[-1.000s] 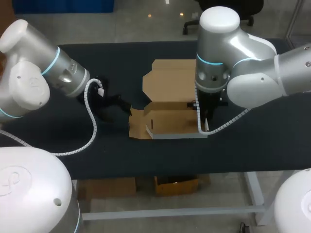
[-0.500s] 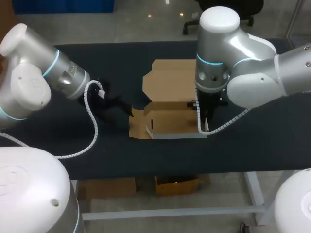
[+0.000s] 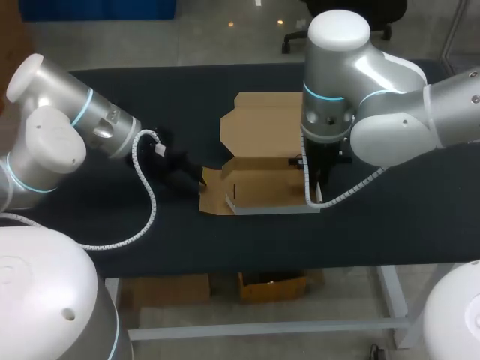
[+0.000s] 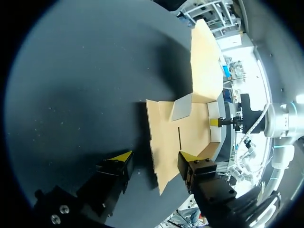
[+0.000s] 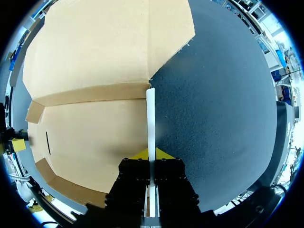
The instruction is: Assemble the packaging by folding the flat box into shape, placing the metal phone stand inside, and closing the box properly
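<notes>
**Bench** (image 3: 360, 225): dark top; it carries one box.

**Box** (image 3: 262, 187): brown card, part-folded, open side up, near the bench's middle.
- **Near wall** (image 3: 274, 211): raised, with a pale face showing along the front edge.
- **Left flap** (image 3: 212, 191): spread out flat on the bench beside the base.

**Left end effector** (image 4: 154, 159): closing, with its fingers still partly open. It sits low over the bench at the box's left side. The outer edge of the left flap lies between the two yellow tips. Whether either tip touches the card cannot be told.

**Right end effector** (image 5: 152, 153): clenched on the box. Its yellow tips are close together and pinch the thin, white-faced right wall from both sides. That wall stands upright, with the box base on one side and bare bench on the other.

**Left arm** (image 3: 60, 135): enters from the left. A white coiled **cable** (image 3: 146, 202) loops from its wrist down across the bench.

**Right arm** (image 3: 360, 97): enters from the right. Its wrist points straight down over the box's right end.

**Lid** (image 3: 262, 120): a broad panel opened out beyond the base, toward the bench's far side. It joins the base along a fold. Whether it lies flat or tilts cannot be told.
</notes>
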Robot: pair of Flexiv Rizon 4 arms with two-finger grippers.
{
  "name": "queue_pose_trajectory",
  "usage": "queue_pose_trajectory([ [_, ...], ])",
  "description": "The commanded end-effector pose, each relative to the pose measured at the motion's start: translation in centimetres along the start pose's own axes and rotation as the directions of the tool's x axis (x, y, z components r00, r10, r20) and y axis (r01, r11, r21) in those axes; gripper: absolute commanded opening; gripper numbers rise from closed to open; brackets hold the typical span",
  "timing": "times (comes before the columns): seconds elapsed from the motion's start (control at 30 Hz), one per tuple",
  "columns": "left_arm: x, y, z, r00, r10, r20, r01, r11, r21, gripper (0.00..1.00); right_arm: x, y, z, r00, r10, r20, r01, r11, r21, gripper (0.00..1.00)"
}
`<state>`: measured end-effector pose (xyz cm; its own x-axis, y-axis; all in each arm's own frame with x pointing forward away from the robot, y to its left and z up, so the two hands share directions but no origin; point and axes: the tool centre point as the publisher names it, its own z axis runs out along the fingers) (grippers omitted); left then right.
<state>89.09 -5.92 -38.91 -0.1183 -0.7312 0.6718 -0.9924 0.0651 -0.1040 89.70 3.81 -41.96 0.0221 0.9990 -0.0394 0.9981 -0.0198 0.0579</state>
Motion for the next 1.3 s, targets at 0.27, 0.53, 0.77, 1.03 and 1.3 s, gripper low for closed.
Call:
queue_pose_trajectory([
  [0.27,-0.3,0.3,1.6,0.998,-0.019,-0.062,0.019,1.000,-0.004,0.43,0.0,0.0,0.1,1.000,0.000,0.001,0.000,1.000,0.001,0.00],
  [0.53,0.3,0.5,2.5,0.997,-0.038,-0.065,0.038,0.999,0.004,0.34,0.0,0.0,0.1,1.000,0.000,0.001,0.000,1.000,0.001,0.00],
  [0.77,1.4,0.6,2.6,0.998,-0.054,-0.040,0.055,0.998,0.033,0.16,0.0,0.0,0.1,1.000,0.000,0.001,0.000,1.000,0.001,0.00],
  [1.03,2.5,0.7,2.3,0.995,-0.084,0.052,0.079,0.993,0.084,0.00,0.0,0.0,0.1,1.000,0.000,0.001,0.000,1.000,0.001,0.00],
  [1.3,4.1,0.4,2.3,0.975,-0.117,0.189,0.095,0.988,0.119,0.00,0.0,0.0,0.1,1.000,0.000,0.001,0.000,1.000,0.001,0.00],
])
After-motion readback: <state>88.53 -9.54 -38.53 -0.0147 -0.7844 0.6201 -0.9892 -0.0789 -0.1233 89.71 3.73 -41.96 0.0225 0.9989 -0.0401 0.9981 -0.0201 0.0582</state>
